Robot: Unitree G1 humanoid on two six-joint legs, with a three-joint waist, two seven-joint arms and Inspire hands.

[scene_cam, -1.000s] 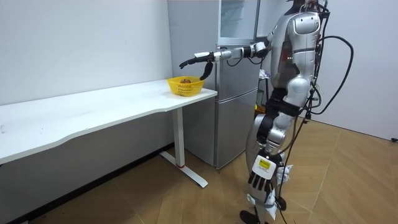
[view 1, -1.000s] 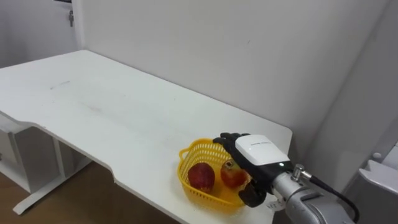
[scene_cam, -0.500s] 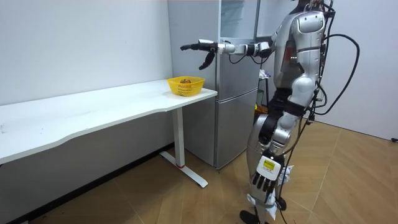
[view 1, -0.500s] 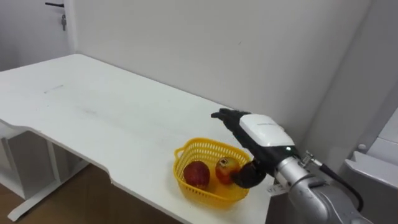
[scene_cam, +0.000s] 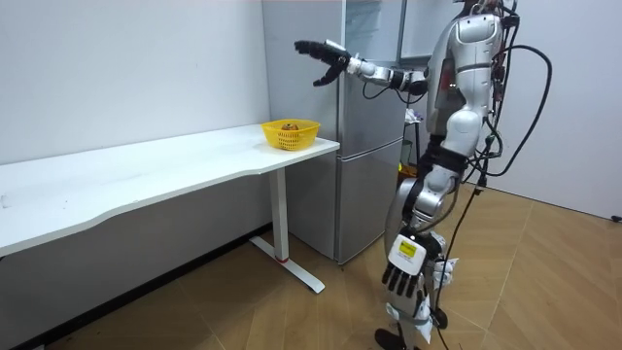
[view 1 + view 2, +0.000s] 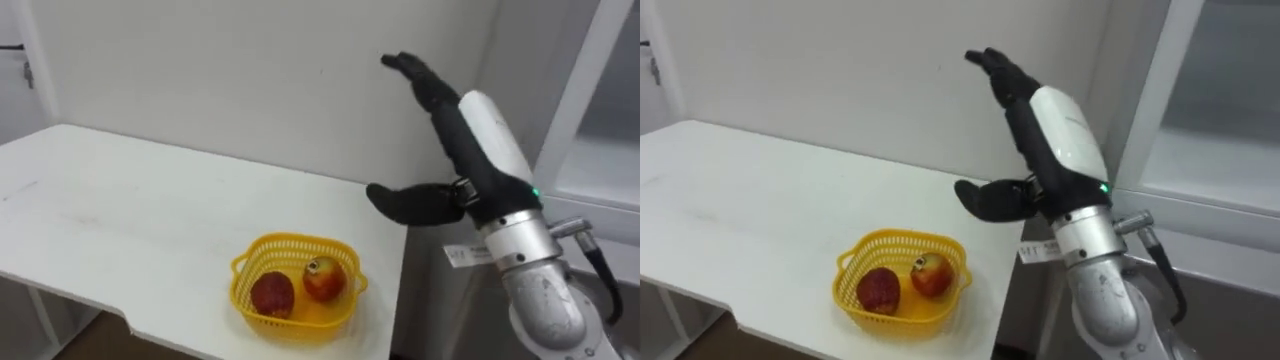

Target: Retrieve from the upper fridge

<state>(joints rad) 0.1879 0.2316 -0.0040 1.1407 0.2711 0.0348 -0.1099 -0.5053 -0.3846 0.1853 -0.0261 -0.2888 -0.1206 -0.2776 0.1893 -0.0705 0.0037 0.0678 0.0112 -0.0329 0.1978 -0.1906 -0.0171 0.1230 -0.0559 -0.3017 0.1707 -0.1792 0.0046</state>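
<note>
Two pieces of fruit are lying in the yellow basket (image 6: 246,291): a dark red fruit (image 6: 271,294) on the robot's left and a red-and-yellow fruit (image 6: 323,280) on its right, the two sitting just beside each other on the basket floor. The basket is standing upright on the white desk (image 6: 120,200), near the desk's end that is closest to the fridge (image 5: 364,175).

The right robot hand (image 6: 472,140) is hovering in the air above and to the right of the basket, well apart from it. Its fingers (image 6: 412,72) are stretching straight out and upward toward the pale wall (image 6: 230,70), and its thumb is spreading wide below them. The hand is fully open and is gripping nothing.

In the room view the robot is standing upright on the wooden floor (image 5: 544,282) in front of the fridge, its right arm reaching out over the desk's end at about shoulder height. The left robot hand (image 5: 399,283) is hanging low beside its leg, with its fingers relaxed and empty.
</note>
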